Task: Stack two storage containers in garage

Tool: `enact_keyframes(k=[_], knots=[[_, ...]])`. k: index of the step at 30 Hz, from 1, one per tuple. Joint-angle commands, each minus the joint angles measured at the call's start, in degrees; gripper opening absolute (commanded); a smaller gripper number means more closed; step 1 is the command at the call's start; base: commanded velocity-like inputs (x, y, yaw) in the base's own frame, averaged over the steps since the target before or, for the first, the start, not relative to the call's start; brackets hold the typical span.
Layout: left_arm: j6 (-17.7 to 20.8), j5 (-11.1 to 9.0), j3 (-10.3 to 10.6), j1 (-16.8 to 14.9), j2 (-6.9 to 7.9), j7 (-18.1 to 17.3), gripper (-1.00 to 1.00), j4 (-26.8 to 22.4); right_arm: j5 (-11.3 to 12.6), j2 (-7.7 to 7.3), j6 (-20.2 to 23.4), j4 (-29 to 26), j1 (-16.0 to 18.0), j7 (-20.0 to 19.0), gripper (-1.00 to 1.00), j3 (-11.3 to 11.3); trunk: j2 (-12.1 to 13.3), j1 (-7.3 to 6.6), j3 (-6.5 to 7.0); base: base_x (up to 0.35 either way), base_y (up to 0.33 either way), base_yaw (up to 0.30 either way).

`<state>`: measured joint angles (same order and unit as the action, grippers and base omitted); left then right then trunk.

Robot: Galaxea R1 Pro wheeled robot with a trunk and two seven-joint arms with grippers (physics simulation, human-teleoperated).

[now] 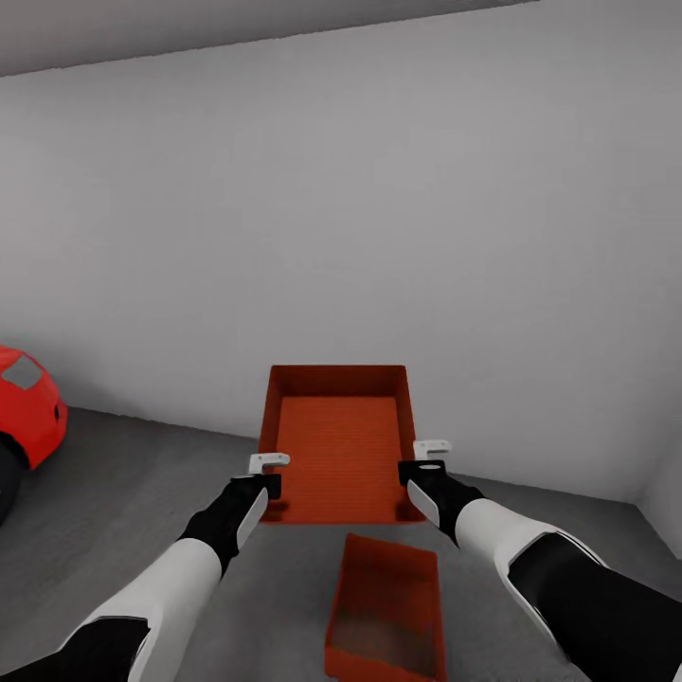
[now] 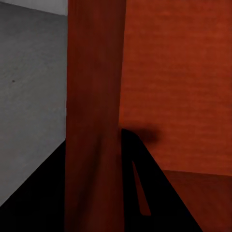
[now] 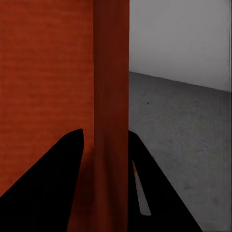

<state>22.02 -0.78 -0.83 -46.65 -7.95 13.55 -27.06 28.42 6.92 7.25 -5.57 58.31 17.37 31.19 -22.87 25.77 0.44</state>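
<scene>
One orange-red storage container (image 1: pixel 341 445) hangs level above the second container (image 1: pixel 386 611) on the garage floor (image 1: pixel 142 493), each long wall pinched between the fingers of the outstretched left gripper (image 1: pixel 269 474) and right gripper (image 1: pixel 419 462).

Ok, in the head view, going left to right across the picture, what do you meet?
Red car → left gripper on the held storage container's left wall → held storage container → right gripper on its right wall. The second storage container sits on the floor below, overlapping that span.
</scene>
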Motion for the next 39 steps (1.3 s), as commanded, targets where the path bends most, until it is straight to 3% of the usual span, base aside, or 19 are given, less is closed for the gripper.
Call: enact_keyframes(k=[1,21,39], knots=[[0.3,0.2,-0.1,0.0,-0.05,0.3,-1.00,-1.5,1.2,0.01,0.4,0.0,0.0,0.3,-1.00,3.1,-0.1,0.02,-0.03,0.000,0.000,-0.286],[0.4,0.2,-0.1,0.0,-0.21,0.3,-1.00,-1.4,1.2,-0.02,0.4,0.0,0.0,0.2,-1.00,3.1,-0.1,0.02,-0.03,0.030,0.007,-0.278],[0.3,0.2,-0.1,0.0,-0.15,0.3,-1.00,-1.4,1.2,-0.03,0.4,0.0,0.0,0.3,-1.00,3.0,-0.1,0.02,-0.03,0.256,0.137,-0.052]])
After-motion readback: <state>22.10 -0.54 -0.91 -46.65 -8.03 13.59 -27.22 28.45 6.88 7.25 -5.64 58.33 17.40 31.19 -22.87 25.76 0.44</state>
